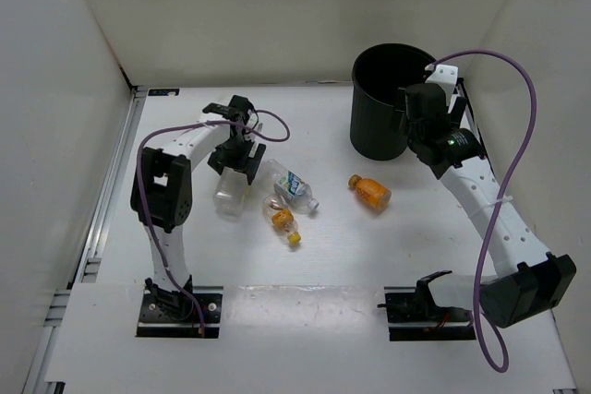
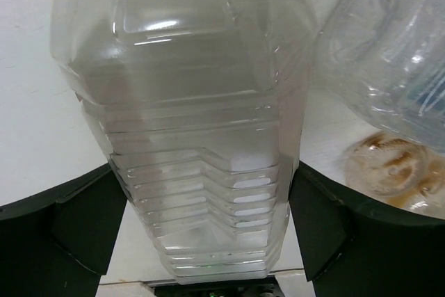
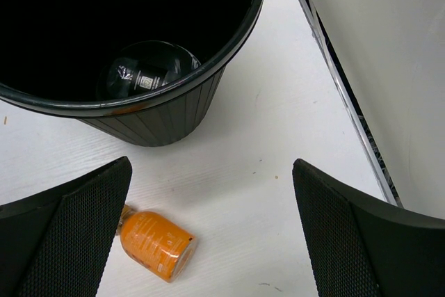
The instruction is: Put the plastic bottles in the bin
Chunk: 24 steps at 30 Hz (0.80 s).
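Lying on its side, a clear ribbed bottle [image 2: 201, 137] sits between the left gripper's [image 1: 236, 171] fingers [image 2: 83, 231], which are wide open on both its flanks, with that arm bent low over it. Just beside it lie a blue-labelled bottle [image 1: 294, 187] and a small yellow-capped bottle [image 1: 283, 220], and an orange bottle [image 1: 371, 192] rests farther right. The right gripper [image 3: 212, 163] hangs wide open beside the black bin [image 1: 374, 126], its arm reaching far forward.

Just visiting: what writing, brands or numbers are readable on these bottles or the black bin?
Nothing here reads clearly.
On the blue-white label bottle: print too small.
On the orange bottle: faint print, blurred.
On the yellow-cap bottle: too small to tell.
On the ribbed clear bottle: no print showing.
On the bin: no marking seen.
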Each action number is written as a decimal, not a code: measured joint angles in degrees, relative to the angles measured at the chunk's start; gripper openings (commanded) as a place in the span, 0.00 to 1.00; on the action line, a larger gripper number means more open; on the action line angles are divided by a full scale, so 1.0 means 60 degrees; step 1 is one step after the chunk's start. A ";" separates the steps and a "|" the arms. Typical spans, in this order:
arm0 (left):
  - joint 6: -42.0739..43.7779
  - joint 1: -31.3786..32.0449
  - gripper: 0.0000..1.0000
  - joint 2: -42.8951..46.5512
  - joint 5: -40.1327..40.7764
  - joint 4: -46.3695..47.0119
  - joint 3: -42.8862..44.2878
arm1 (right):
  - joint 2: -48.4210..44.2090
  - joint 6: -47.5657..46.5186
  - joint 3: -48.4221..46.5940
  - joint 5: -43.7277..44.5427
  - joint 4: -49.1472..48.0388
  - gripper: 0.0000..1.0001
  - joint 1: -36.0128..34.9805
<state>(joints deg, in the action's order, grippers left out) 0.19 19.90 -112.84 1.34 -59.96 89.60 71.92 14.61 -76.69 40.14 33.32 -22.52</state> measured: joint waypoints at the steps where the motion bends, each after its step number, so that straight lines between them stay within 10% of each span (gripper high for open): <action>1: 0.0015 0.0033 1.00 -0.0004 0.0171 0.0000 0.0000 | 0.0000 0.0000 0.0000 0.0000 0.0000 0.99 0.0000; 6: 0.0091 0.0106 0.94 -0.0182 0.0685 0.0036 -0.0080 | 0.0000 0.0000 0.0000 0.0004 0.0004 0.99 0.0000; 8: 0.0106 0.0106 0.74 -0.0211 0.0685 0.0047 -0.0160 | 0.0000 0.0000 0.0000 0.0004 0.0004 0.99 0.0000; 10: 0.0229 0.0106 0.28 -0.0197 0.0616 0.0033 -0.0164 | -0.0015 0.0000 0.0000 0.0029 0.0007 0.99 0.0000; 12: 0.0251 0.0102 0.10 -0.0197 0.0554 0.0025 -0.0157 | -0.0058 0.0000 0.0000 0.0058 0.0011 0.99 0.0000; 24: 0.0765 -0.0051 0.10 -0.0302 0.0769 -0.0131 0.4003 | -0.1337 0.0291 0.0561 0.0117 0.0124 0.99 0.0149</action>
<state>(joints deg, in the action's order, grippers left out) 4.78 19.59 -114.65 5.96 -60.75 113.62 63.90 16.36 -73.32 40.84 34.06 -21.63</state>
